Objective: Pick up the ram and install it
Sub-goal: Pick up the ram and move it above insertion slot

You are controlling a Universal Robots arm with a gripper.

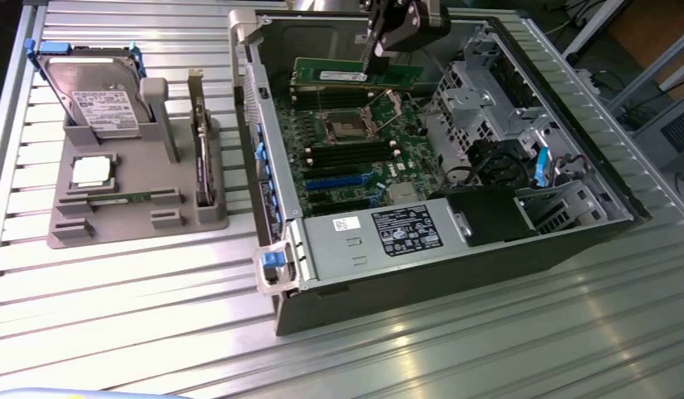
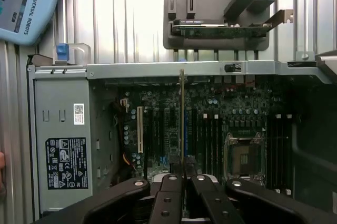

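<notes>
Carrying is the step in hand: the ram (image 1: 347, 73) is held on edge by the gripper (image 1: 376, 60), fingers (image 2: 169, 179) closed narrowly on it, in the upper middle of the exterior frame, above the motherboard (image 1: 370, 166) inside the open case (image 1: 353, 241) and not yet seated. Seating, it is judged, calls for its lower edge to be lined up with a slot (image 1: 332, 151) and kept upright. A long, thin green stick with a white label is seen, edge-on as a fine line from the wrist.
</notes>
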